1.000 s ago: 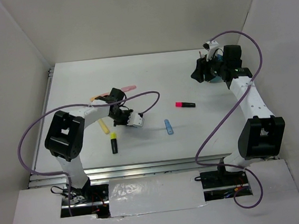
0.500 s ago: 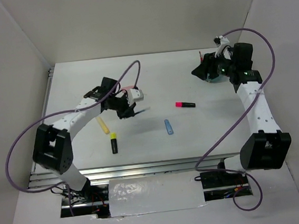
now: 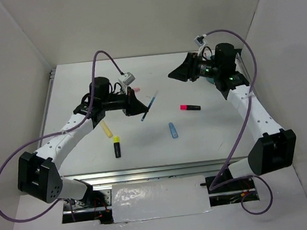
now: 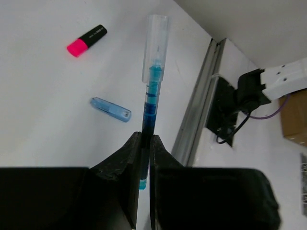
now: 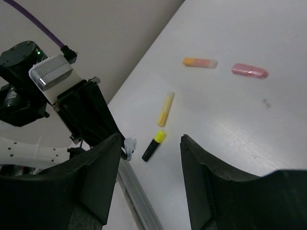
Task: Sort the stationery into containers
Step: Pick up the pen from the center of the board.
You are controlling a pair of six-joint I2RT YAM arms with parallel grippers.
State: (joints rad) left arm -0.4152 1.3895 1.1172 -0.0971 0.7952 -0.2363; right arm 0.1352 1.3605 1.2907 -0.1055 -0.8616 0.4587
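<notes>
My left gripper point(image 3: 141, 108) is shut on a blue pen point(image 3: 149, 105) with a clear cap and holds it above the table's middle. In the left wrist view the pen point(image 4: 152, 91) sticks out beyond the gripper point(image 4: 143, 143). My right gripper point(image 3: 174, 75) is open and empty, raised at the back right and facing the left arm; it also shows in the right wrist view point(image 5: 149, 140). On the table lie a pink-black highlighter point(image 3: 190, 107), a small blue marker point(image 3: 173, 130), a yellow-black highlighter point(image 3: 117, 146), a yellow pen point(image 3: 106, 129), an orange marker point(image 5: 199, 62) and a pink eraser point(image 5: 250, 71). The teal cup is partly hidden behind my right arm.
White walls enclose the table on the left, back and right. A metal rail point(image 3: 148, 172) runs along the table's near edge. Purple cables point(image 3: 104, 57) loop above both arms. The left arm's wrist point(image 5: 86, 110) shows in the right wrist view.
My left gripper has risen from the table with the blue pen and swung right. My right gripper has swung left, away from the back right corner, and stays open.
</notes>
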